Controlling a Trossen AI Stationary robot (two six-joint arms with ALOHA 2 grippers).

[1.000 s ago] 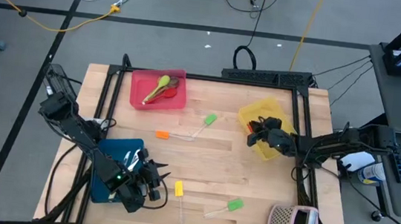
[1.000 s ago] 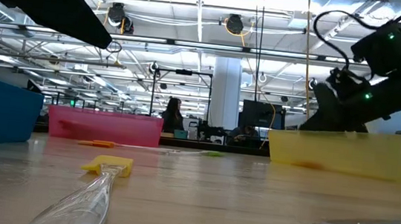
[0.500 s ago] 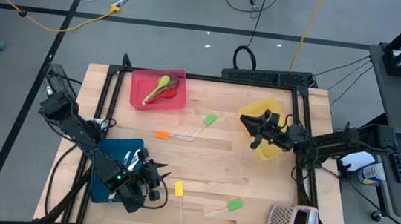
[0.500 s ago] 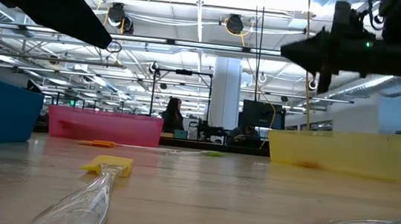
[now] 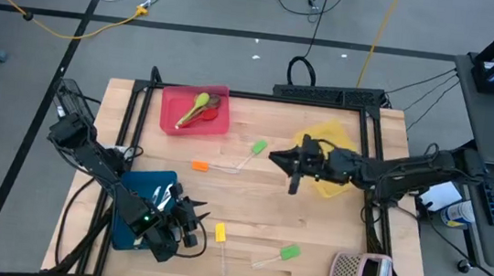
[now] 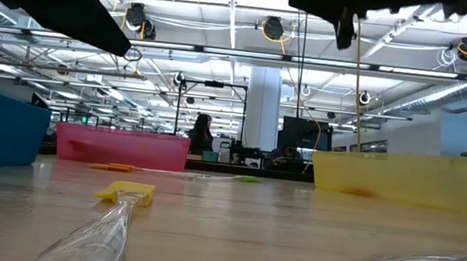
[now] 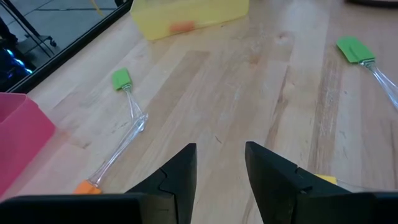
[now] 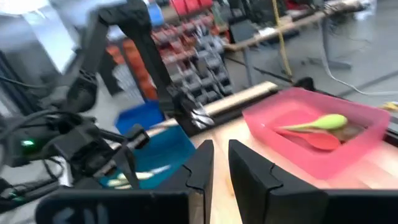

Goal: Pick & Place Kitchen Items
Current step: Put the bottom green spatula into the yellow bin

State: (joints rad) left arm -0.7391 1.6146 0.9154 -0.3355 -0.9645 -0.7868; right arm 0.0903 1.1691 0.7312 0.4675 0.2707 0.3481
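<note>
On the wooden table [image 5: 250, 198], four spatulas lie loose in the middle of the frame, waiting to be sorted. The right gripper [image 5: 274, 156], nearly closed and empty, hangs near the green spatula [image 5: 258, 147]. The left gripper [image 5: 190, 227], parted and empty, waits lower left beside the yellow spatula [image 5: 220, 234].

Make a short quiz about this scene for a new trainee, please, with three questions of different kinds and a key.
1. True or false: the red tray holds a green spoon.
2. Which tray does the left gripper wait beside? A red, B yellow, C blue.
3. Fill in: the right gripper hangs above the bare table, holding ____.

Key:
1. True.
2. C, the blue tray.
3. Nothing; its fingers are nearly together and empty.
</note>
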